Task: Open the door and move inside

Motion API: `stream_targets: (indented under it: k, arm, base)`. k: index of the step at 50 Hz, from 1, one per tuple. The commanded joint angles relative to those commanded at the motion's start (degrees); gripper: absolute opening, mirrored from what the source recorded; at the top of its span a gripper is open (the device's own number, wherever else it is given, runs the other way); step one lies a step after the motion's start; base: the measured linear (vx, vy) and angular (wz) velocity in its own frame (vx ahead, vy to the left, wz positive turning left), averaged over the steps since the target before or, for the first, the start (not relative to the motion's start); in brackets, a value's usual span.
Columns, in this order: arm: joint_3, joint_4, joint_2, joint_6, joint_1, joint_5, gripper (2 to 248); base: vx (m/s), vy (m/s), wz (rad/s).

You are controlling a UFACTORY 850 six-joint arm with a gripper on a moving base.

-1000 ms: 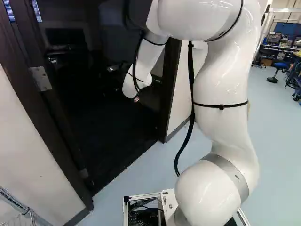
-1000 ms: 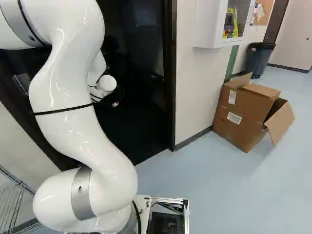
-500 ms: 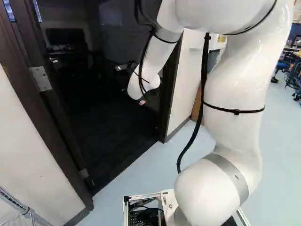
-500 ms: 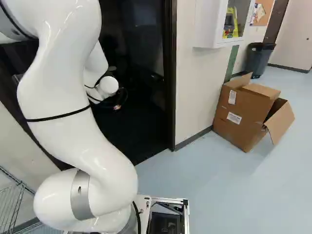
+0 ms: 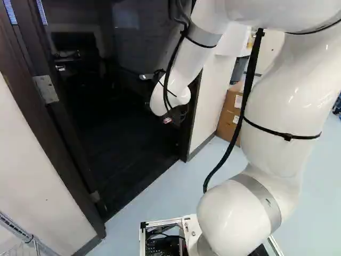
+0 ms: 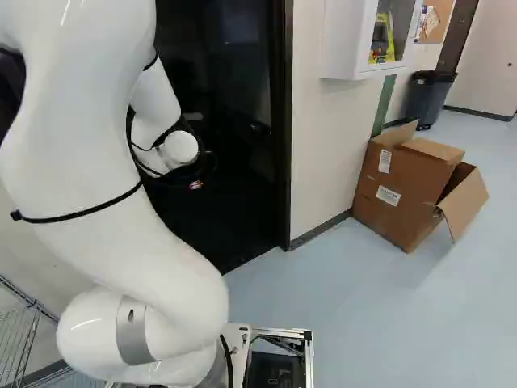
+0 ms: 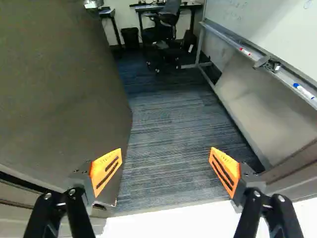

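The gripper (image 5: 168,120) hangs low at the doorway on the arm's bent wrist in the left base view, mostly lost against the dark. In the wrist view the gripper (image 7: 164,171) has its orange pads wide apart, with nothing held between them. The dark door (image 7: 64,89) stands swung inward beside one finger; whether they touch I cannot tell. Its metal handle (image 7: 94,4) shows partly at the door's far edge. Carpet (image 7: 168,134) shows beyond the gripper. Metal hinges (image 5: 46,89) sit along the left door frame.
Inside, a whiteboard (image 7: 267,29) with a tray stands opposite the door, and a chair (image 7: 169,12) is farther in. The right door post (image 6: 281,121) borders a wall. A cardboard box (image 6: 412,186) stands beyond it; a wire rack (image 6: 18,339) is at the near left.
The arm has drawn back toward the base cameras, and its wrist has shifted right in the left base view. The base, door frame and box have kept their places.
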Motion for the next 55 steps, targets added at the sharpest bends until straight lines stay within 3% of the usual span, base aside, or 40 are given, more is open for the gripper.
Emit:
stream_targets:
  k: [24,55]
  arm:
    - [7.02,6.57,6.71,0.0,-2.78,0.0,247]
    - [10.26,8.33,9.19,-1.37,-4.28,1.37,247]
  base:
    - [0.0,0.0,0.0]
    - [0.0,0.0,0.0]
